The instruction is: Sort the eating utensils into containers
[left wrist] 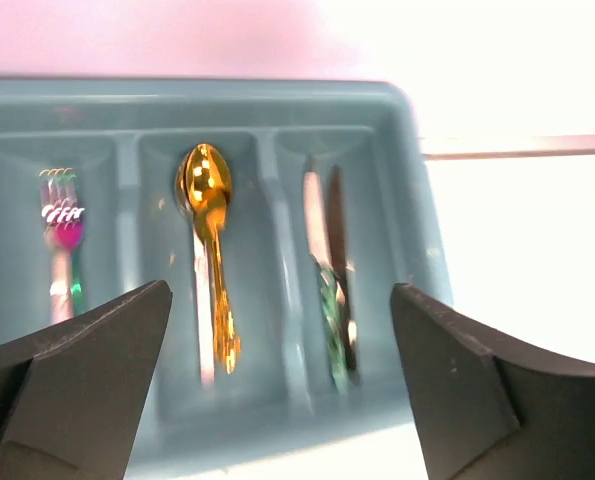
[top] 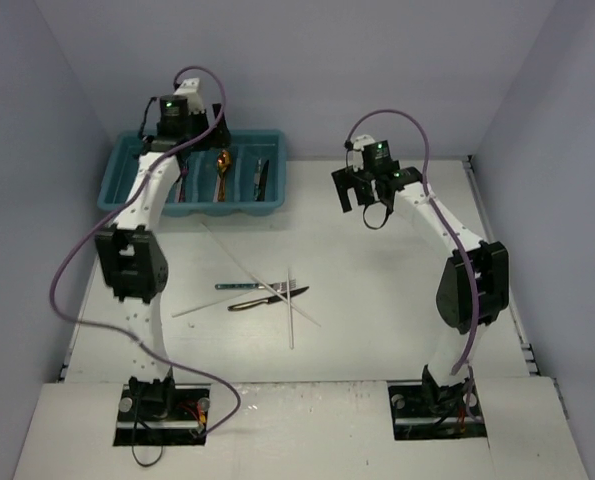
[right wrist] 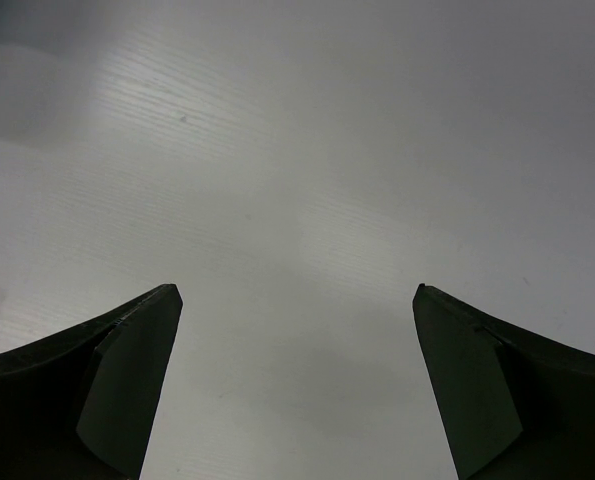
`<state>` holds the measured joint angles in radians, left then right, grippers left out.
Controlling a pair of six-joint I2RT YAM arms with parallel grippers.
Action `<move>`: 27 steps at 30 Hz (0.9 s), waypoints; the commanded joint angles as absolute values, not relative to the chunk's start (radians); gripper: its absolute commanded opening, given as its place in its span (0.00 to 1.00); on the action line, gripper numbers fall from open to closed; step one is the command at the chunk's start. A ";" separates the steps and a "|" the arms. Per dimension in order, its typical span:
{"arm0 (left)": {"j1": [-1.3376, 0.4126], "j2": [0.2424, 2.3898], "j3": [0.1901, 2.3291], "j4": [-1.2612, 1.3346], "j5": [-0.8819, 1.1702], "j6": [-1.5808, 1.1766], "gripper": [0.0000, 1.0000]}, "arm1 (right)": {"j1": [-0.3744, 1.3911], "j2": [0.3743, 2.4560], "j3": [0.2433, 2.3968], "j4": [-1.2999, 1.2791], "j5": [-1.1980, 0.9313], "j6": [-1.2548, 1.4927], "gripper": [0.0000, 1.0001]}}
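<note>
The teal cutlery tray stands at the back left. In the left wrist view its compartments hold a fork, a gold spoon and two knives. My left gripper hovers over the tray, open and empty. On the table centre lie a teal-handled fork, a black-handled knife and white chopsticks. My right gripper is open and empty above bare table at the back right.
Grey walls close in the table on the left, right and back. The white table has a raised edge on the right. A purple cable loops off the left arm.
</note>
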<state>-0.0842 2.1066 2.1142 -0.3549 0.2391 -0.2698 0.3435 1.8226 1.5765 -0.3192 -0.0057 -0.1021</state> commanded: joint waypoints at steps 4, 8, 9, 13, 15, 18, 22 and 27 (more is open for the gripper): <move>0.052 1.584 1.755 -0.484 0.586 -0.038 0.88 | 0.489 1.781 1.504 -0.309 -0.127 -0.117 0.99; 0.030 1.397 1.494 -0.600 0.598 0.230 0.87 | 0.488 1.801 1.486 -0.308 -0.146 -0.091 0.97; 0.008 1.335 1.405 -0.631 0.596 0.325 0.86 | 0.485 1.801 1.487 -0.308 -0.153 -0.088 0.97; -0.078 1.194 1.132 -0.746 0.579 0.537 0.75 | 0.473 1.798 1.495 -0.308 -0.166 -0.084 0.97; -0.125 1.169 1.077 -0.773 0.577 0.599 0.72 | 0.467 1.796 1.497 -0.308 -0.169 -0.077 0.97; -0.197 1.199 1.034 -0.791 0.565 0.671 0.65 | 0.456 1.786 1.491 -0.308 -0.184 -0.068 0.97; -0.254 1.295 1.038 -0.795 0.560 0.745 0.57 | 0.453 1.778 1.475 -0.309 -0.196 -0.063 0.97; -0.261 1.462 1.108 -0.796 0.576 0.890 0.47 | 0.453 1.770 1.452 -0.310 -0.218 -0.055 0.97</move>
